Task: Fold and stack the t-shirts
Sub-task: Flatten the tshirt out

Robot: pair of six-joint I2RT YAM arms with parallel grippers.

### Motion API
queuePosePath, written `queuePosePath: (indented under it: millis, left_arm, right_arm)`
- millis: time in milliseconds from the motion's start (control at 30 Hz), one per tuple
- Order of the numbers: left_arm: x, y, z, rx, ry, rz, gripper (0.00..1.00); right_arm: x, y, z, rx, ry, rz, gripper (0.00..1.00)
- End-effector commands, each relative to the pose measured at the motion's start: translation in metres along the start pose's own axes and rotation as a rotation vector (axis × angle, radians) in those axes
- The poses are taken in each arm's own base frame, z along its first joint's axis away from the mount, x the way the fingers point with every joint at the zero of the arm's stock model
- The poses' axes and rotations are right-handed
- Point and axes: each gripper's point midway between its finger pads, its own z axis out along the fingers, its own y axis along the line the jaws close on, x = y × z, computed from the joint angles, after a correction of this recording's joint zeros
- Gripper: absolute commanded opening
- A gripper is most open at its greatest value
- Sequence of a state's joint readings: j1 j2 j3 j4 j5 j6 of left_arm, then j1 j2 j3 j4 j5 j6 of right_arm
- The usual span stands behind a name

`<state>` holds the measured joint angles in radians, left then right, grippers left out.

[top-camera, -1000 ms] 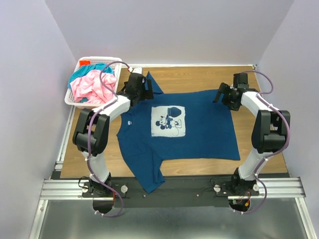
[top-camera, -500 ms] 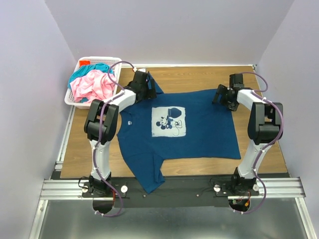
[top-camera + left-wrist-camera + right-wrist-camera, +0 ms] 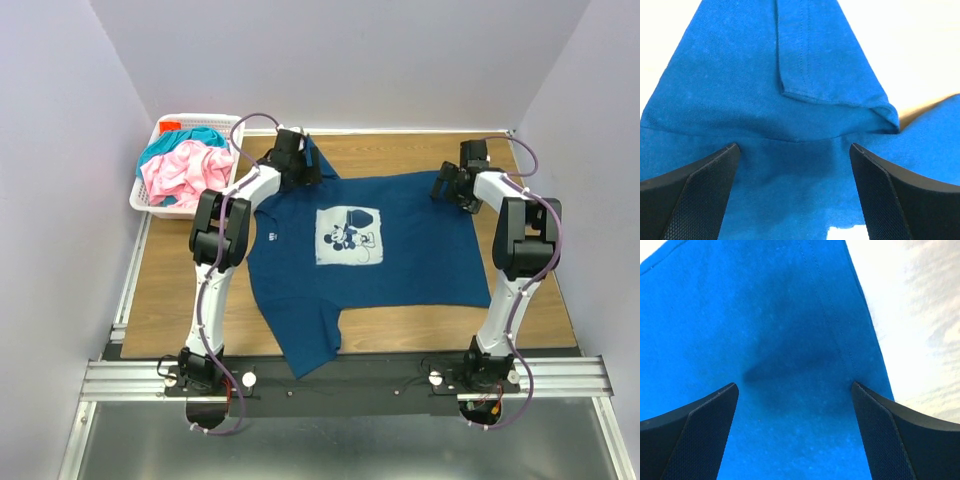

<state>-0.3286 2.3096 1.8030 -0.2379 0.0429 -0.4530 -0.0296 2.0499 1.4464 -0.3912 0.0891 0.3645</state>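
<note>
The dark blue t-shirt (image 3: 410, 255) lies spread flat on the wooden table, its white cartoon-mouse print (image 3: 350, 235) facing up. My left gripper (image 3: 300, 165) is open at the shirt's far left shoulder, with both fingers down on the cloth (image 3: 794, 147) below a folded-over sleeve (image 3: 825, 65). My right gripper (image 3: 455, 185) is open at the far right corner, its fingers on the cloth (image 3: 795, 385) near the stitched hem (image 3: 840, 325). The pink tee (image 3: 185, 172) and the teal tee (image 3: 190, 137) lie bunched in the basket.
The white lattice basket (image 3: 142, 203) stands at the far left corner of the table (image 3: 400, 150). One blue sleeve (image 3: 310, 345) reaches the near table edge by the metal rail (image 3: 340, 375). Walls close in on the left, right and back.
Both arms have reached farther from their bases. The blue shirt has slid with them toward the far side and a little right, and now lies straighter.
</note>
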Motion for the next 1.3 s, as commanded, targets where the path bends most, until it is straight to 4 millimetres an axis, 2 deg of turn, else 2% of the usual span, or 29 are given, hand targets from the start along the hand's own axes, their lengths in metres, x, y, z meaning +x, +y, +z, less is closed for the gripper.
queuePosePath:
  millis: [0, 33, 67, 100, 133, 167, 200, 233, 333, 367, 433, 500, 633, 667, 733, 800, 833, 900, 933, 1033, 1067, 1100, 1133, 1167, 1200, 1267]
  left_arm:
    - [0.029, 0.006, 0.016, 0.01, 0.12, -0.016, 0.98]
    - [0.026, 0.007, 0.017, 0.01, 0.118, -0.018, 0.98]
    - [0.028, 0.011, 0.023, 0.004, 0.129, -0.024, 0.98]
    - [0.018, 0.009, 0.023, 0.002, 0.116, -0.028, 0.98]
    - [0.022, 0.013, 0.03, -0.008, 0.128, -0.035, 0.98]
    - [0.006, 0.013, 0.03, -0.002, 0.099, -0.044, 0.98]
    - [0.008, 0.015, 0.035, 0.0, 0.104, -0.048, 0.98]
    - [-0.006, 0.015, 0.035, 0.01, 0.077, -0.059, 0.98]
    - [-0.014, 0.012, 0.04, 0.049, 0.069, -0.07, 0.98]
    - [-0.023, 0.009, 0.04, 0.066, 0.05, -0.075, 0.98]
    - [-0.023, 0.01, 0.047, 0.078, 0.048, -0.081, 0.98]
    - [-0.03, 0.009, 0.048, 0.106, 0.036, -0.093, 0.98]
    - [-0.045, 0.009, 0.056, 0.143, -0.005, -0.109, 0.98]
    - [-0.058, 0.006, 0.053, 0.16, -0.03, -0.107, 0.98]
    - [-0.07, 0.005, 0.049, 0.17, -0.058, -0.105, 0.98]
    - [-0.088, -0.001, 0.038, 0.188, -0.094, -0.097, 0.98]
    - [-0.106, -0.009, 0.022, 0.206, -0.131, -0.084, 0.98]
    - [-0.119, -0.017, 0.004, 0.215, -0.162, -0.06, 0.98]
    - [-0.139, -0.027, -0.021, 0.226, -0.209, -0.043, 0.98]
    - [-0.137, -0.034, -0.048, 0.198, -0.214, -0.015, 0.98]
    - [-0.152, -0.045, -0.081, 0.208, -0.26, -0.005, 0.98]
    - [-0.127, -0.043, -0.079, 0.185, -0.214, -0.004, 0.98]
    - [-0.121, -0.046, -0.089, 0.184, -0.215, 0.0, 0.98]
    - [-0.128, -0.058, -0.124, 0.196, -0.258, 0.007, 0.98]
    - [-0.103, -0.064, -0.141, 0.184, -0.244, 0.012, 0.98]
    - [-0.072, -0.069, -0.159, 0.163, -0.226, 0.007, 0.98]
  right_arm:
    - [0.007, -0.013, 0.022, 0.045, 0.049, -0.004, 1.0]
    - [0.01, -0.015, 0.025, 0.048, 0.058, -0.003, 1.0]
    - [0.003, -0.012, 0.025, 0.037, 0.048, -0.002, 1.0]
    - [0.004, -0.015, 0.029, 0.041, 0.058, -0.002, 1.0]
    - [0.002, -0.014, 0.03, 0.039, 0.056, -0.003, 1.0]
    - [-0.007, -0.013, 0.031, 0.036, 0.041, 0.0, 1.0]
    - [-0.006, -0.013, 0.035, 0.036, 0.046, -0.003, 1.0]
    - [-0.014, -0.01, 0.035, 0.029, 0.032, -0.002, 1.0]
    - [-0.021, -0.007, 0.041, 0.016, 0.027, -0.006, 1.0]
    - [-0.024, -0.004, 0.045, 0.004, 0.026, -0.007, 1.0]
    - [-0.026, -0.001, 0.049, -0.005, 0.028, -0.006, 1.0]
    - [-0.025, -0.001, 0.056, -0.002, 0.033, -0.005, 1.0]
    - [-0.047, 0.002, 0.055, -0.008, -0.013, -0.013, 1.0]
    - [-0.054, 0.002, 0.053, -0.008, -0.029, -0.012, 1.0]
    - [-0.066, 0.005, 0.046, -0.018, -0.054, -0.02, 1.0]
    - [-0.082, 0.011, 0.034, -0.042, -0.09, -0.023, 1.0]
    - [-0.093, 0.017, 0.019, -0.065, -0.117, -0.031, 1.0]
    - [-0.102, 0.02, 0.002, -0.077, -0.143, -0.023, 1.0]
    - [-0.115, 0.023, -0.021, -0.094, -0.186, -0.011, 1.0]
    - [-0.112, 0.02, -0.049, -0.1, -0.203, 0.032, 1.0]
    - [-0.117, 0.021, -0.074, -0.113, -0.238, 0.045, 1.0]
    - [-0.101, 0.017, -0.076, -0.107, -0.21, 0.061, 1.0]
    - [-0.091, 0.015, -0.081, -0.107, -0.196, 0.088, 1.0]
    - [-0.092, 0.015, -0.105, -0.126, -0.228, 0.108, 1.0]
    - [-0.066, 0.007, -0.099, -0.103, -0.178, 0.145, 1.0]
    - [-0.051, -0.001, -0.109, -0.086, -0.174, 0.173, 1.0]
